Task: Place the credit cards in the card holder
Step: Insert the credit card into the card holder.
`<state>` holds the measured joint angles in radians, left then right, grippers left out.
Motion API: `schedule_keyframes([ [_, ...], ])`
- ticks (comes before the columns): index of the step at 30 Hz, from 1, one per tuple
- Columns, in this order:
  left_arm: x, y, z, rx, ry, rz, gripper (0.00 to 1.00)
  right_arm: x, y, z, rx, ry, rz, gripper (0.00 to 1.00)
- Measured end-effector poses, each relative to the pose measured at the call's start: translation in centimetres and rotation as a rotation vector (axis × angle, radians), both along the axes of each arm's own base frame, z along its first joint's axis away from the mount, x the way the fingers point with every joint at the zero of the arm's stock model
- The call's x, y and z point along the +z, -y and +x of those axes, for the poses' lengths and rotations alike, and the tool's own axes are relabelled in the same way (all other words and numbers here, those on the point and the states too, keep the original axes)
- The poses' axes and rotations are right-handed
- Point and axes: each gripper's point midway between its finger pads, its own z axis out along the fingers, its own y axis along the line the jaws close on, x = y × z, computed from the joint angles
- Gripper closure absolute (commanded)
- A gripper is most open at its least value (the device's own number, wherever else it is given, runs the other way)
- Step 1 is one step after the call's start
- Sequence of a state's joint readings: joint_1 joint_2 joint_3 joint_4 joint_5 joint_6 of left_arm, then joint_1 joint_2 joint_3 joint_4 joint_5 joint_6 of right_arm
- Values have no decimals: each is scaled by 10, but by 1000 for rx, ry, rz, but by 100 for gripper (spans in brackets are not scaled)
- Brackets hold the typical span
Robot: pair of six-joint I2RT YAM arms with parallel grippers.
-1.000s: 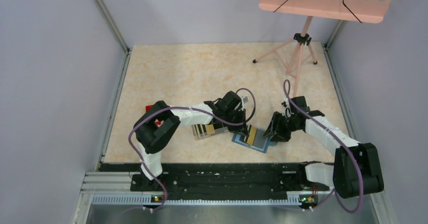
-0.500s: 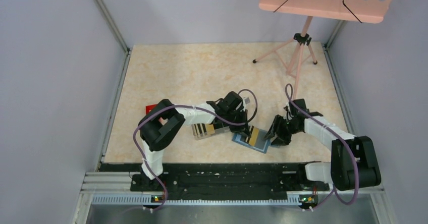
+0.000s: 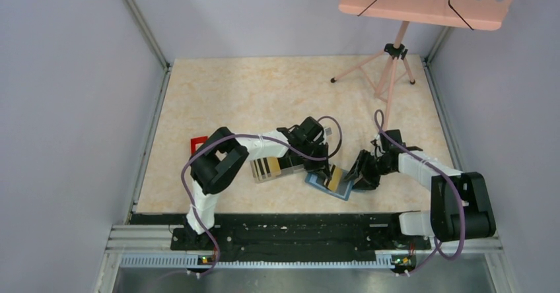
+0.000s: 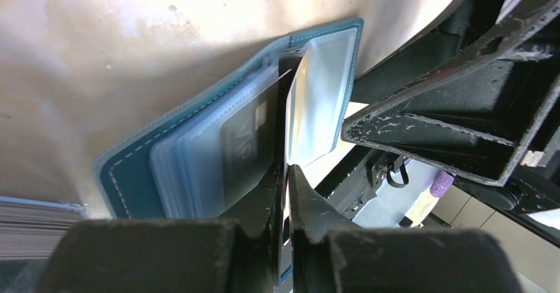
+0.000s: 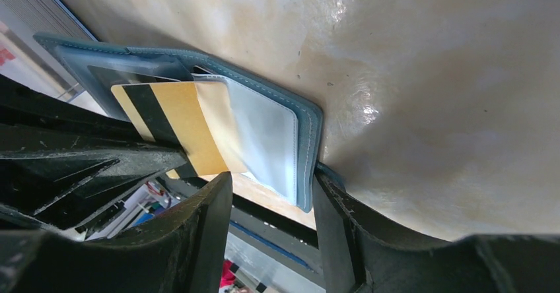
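The teal card holder [image 3: 321,187] lies open near the table's front edge. My left gripper [image 3: 328,173] is shut on a gold-yellow credit card with a black stripe [image 3: 337,176], held on edge with its far end inside a clear pocket. The left wrist view shows the card edge-on [image 4: 288,128] between the jaws [image 4: 288,169], beside a black card [image 4: 247,141] in a holder pocket [image 4: 198,134]. My right gripper [image 3: 360,172] is open. In the right wrist view its fingers [image 5: 271,187] straddle the holder's right edge [image 5: 307,141], next to the gold card [image 5: 178,125].
More striped cards lie in a clear box [image 3: 271,169] left of the holder. A small red object [image 3: 197,142] sits at the far left behind my left arm. A pink tripod stand [image 3: 394,62] stands at the back right. The table's front edge is close in front of the holder.
My left gripper has carried the gold card right, into the holder's pocket. My right gripper has stayed at the holder's right edge.
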<state>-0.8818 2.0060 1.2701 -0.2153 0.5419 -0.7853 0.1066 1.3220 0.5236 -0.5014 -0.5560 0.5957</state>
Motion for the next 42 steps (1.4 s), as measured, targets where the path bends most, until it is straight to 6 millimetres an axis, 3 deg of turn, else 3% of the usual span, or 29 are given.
schedule_keyframes([
  [9, -9, -6, -4, -21, 37, 131, 66, 0, -2, 1, 3, 6, 15, 52],
  [11, -7, -5, -5, -31, 57, 157, 38, 0, -2, 1, 4, 6, 16, 52],
  [12, -6, -4, -5, -38, 63, 166, 36, 0, -2, 1, 5, 7, 18, 52],
  [16, 0, 1, -5, -61, 95, 187, 44, 1, -6, 2, 11, 9, 40, 52],
  [22, -7, 0, -7, -82, 78, 222, 49, 1, -6, 2, 12, 10, 41, 52],
  [34, -4, 6, -13, -148, 87, 244, 39, 1, -6, 2, 12, 7, 50, 52],
  [42, -4, -10, -9, -154, 182, 391, 35, 1, -10, 2, 19, 12, 76, 52],
])
